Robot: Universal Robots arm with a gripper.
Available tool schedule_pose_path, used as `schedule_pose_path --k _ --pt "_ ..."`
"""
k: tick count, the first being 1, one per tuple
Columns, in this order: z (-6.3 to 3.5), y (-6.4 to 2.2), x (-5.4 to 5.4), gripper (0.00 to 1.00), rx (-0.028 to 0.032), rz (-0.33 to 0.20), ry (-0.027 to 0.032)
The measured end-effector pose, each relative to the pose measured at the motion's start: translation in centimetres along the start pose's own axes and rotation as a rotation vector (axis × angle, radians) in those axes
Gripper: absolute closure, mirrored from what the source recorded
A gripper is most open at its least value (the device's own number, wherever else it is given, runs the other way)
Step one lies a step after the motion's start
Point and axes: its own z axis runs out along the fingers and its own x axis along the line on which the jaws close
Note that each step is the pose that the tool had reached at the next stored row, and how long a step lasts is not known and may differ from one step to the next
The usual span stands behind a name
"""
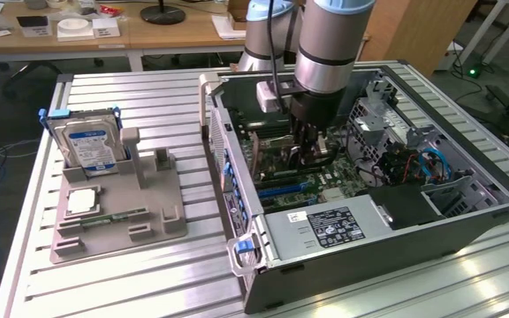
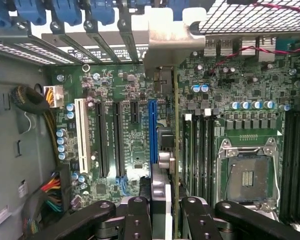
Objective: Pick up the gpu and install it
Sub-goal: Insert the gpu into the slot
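Tool (image 2: 167,217) gripping gpu (image 2: 175,140), card upright between its jaws, over motherboard (image 2: 110,82)

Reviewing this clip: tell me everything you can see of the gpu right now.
The gpu is a thin flat card, seen edge-on in the wrist view as a narrow greenish line. A silvery metal bracket sits at its far end, by the case's rear slot covers. The gripper is shut on it, one finger on each face. It stands on edge inside the open computer case, over the motherboard, just beside the blue slot. Whether it has entered a slot cannot be told.
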Motion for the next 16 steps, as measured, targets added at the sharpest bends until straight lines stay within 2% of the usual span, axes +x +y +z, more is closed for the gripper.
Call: schedule_pose_path --k 9,16 --pt "1.25 0.38 0.0 0.72 0.0 0.0 -0.0005" --pt "1.29 0.39 0.0 0.72 -0.0001 0.0 -0.0009"
